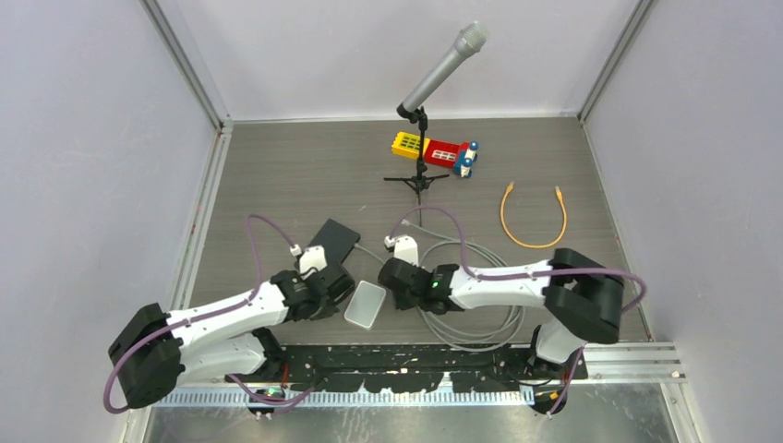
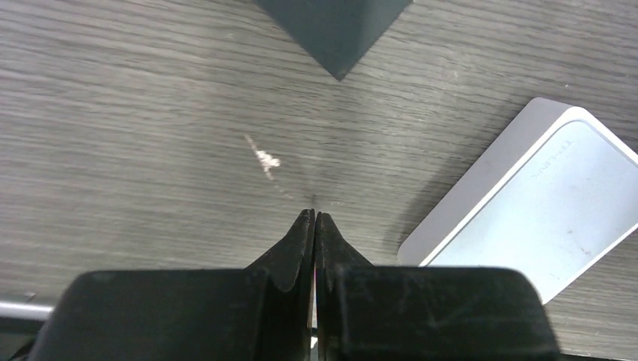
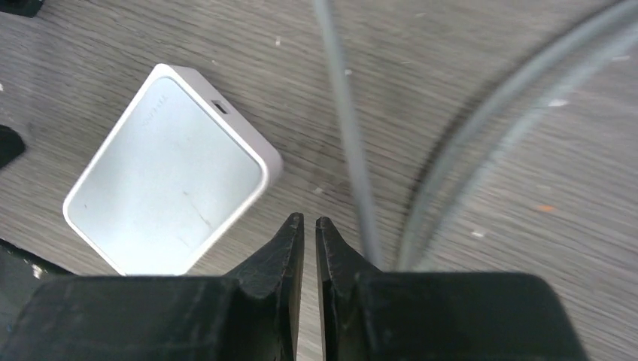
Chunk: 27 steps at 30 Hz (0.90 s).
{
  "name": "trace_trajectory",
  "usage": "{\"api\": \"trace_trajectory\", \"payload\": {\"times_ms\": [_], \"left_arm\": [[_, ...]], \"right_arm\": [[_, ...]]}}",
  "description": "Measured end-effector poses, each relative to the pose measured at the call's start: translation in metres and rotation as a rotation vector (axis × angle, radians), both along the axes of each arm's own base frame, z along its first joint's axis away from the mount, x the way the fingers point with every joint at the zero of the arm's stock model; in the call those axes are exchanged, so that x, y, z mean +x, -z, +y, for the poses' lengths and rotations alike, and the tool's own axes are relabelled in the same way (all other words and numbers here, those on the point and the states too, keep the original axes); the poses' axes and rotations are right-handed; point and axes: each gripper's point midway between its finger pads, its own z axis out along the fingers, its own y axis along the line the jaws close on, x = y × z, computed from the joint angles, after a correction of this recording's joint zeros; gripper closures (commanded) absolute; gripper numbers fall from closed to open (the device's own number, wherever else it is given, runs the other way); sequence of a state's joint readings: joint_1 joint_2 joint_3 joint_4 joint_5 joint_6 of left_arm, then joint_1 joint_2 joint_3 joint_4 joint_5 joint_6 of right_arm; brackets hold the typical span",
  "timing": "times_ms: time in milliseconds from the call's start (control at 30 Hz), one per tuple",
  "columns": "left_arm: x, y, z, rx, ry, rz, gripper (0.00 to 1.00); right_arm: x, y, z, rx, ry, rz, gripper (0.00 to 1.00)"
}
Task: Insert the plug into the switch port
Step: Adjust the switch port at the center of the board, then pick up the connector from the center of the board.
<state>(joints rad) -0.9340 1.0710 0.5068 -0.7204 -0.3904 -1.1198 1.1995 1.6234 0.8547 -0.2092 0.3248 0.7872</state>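
The white switch point(image 1: 366, 305) lies flat on the table between my two grippers, also showing in the left wrist view point(image 2: 542, 203) and the right wrist view point(image 3: 169, 169). A small port point(image 3: 220, 107) sits in its far side wall. My left gripper point(image 2: 314, 214) is shut on nothing, just left of the switch point(image 1: 343, 293). My right gripper point(image 3: 308, 219) hovers right of the switch point(image 1: 386, 277), its jaws a narrow gap apart and empty. A grey cable point(image 3: 346, 128) runs past the right fingers and coils under the right arm point(image 1: 471, 318). The plug is hidden.
A black flat device point(image 1: 332, 238) lies behind the left gripper, its corner in the left wrist view point(image 2: 335, 26). A microphone on a tripod point(image 1: 420, 138) and a red-and-yellow toy point(image 1: 434, 152) stand at the back. An orange cable point(image 1: 534, 221) lies in a U at the back right.
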Motion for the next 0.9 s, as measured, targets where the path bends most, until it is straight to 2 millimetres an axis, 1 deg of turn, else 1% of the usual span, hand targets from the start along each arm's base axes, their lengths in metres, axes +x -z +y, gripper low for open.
{"api": "trace_trajectory", "payload": {"times_ms": [33, 67, 100, 133, 167, 200, 267, 333, 367, 433, 467, 533, 600, 667, 800, 900], "left_arm": [[0.000, -0.003, 0.004, 0.010, -0.007, -0.006, 1.00], [0.001, -0.011, 0.007, 0.013, -0.014, -0.024, 1.00], [0.002, -0.014, 0.007, 0.010, -0.016, -0.032, 1.00], [0.004, -0.021, 0.008, 0.005, -0.020, -0.050, 1.00], [0.007, -0.029, 0.008, -0.002, -0.023, -0.070, 1.00], [0.010, -0.039, 0.008, -0.015, -0.030, -0.099, 0.99], [0.016, -0.055, 0.009, -0.034, -0.040, -0.143, 0.98], [0.018, -0.068, 0.013, -0.043, -0.051, -0.180, 0.98], [0.019, -0.071, 0.015, -0.044, -0.054, -0.191, 0.98], [0.017, -0.073, 0.020, -0.034, -0.057, -0.197, 0.98], [0.016, -0.073, 0.022, -0.027, -0.058, -0.195, 0.98], [0.015, -0.072, 0.025, -0.017, -0.058, -0.191, 0.98], [0.014, -0.071, 0.026, -0.010, -0.058, -0.187, 0.99], [0.014, -0.071, 0.027, -0.008, -0.056, -0.186, 0.99], [0.013, -0.070, 0.026, -0.006, -0.049, -0.181, 0.99], [0.012, -0.070, 0.025, -0.007, -0.042, -0.175, 1.00]], "right_arm": [[0.004, -0.005, -0.008, -0.017, 0.001, -0.015, 0.81], [0.007, -0.012, -0.014, -0.024, 0.001, -0.030, 0.79], [0.012, -0.025, -0.021, -0.024, 0.001, -0.054, 0.77], [0.018, -0.038, -0.026, -0.013, 0.006, -0.080, 0.71], [0.028, -0.055, -0.034, 0.008, 0.018, -0.112, 0.63], [0.040, -0.070, -0.042, 0.027, 0.039, -0.147, 0.53], [0.067, -0.093, -0.064, 0.039, 0.090, -0.206, 0.30], [0.098, -0.106, -0.093, 0.013, 0.150, -0.262, 0.13], [0.110, -0.108, -0.107, -0.010, 0.171, -0.276, 0.06], [0.126, -0.105, -0.129, -0.063, 0.179, -0.288, 0.02], [0.132, -0.102, -0.137, -0.091, 0.159, -0.288, 0.01], [0.139, -0.093, -0.143, -0.140, 0.089, -0.286, 0.01], [0.142, -0.083, -0.141, -0.175, 0.000, -0.281, 0.01], [0.143, -0.071, -0.135, -0.210, -0.131, -0.283, 0.01], [0.145, -0.053, -0.124, -0.224, -0.324, -0.309, 0.02], [0.150, -0.048, -0.118, -0.198, -0.417, -0.332, 0.07]]}}
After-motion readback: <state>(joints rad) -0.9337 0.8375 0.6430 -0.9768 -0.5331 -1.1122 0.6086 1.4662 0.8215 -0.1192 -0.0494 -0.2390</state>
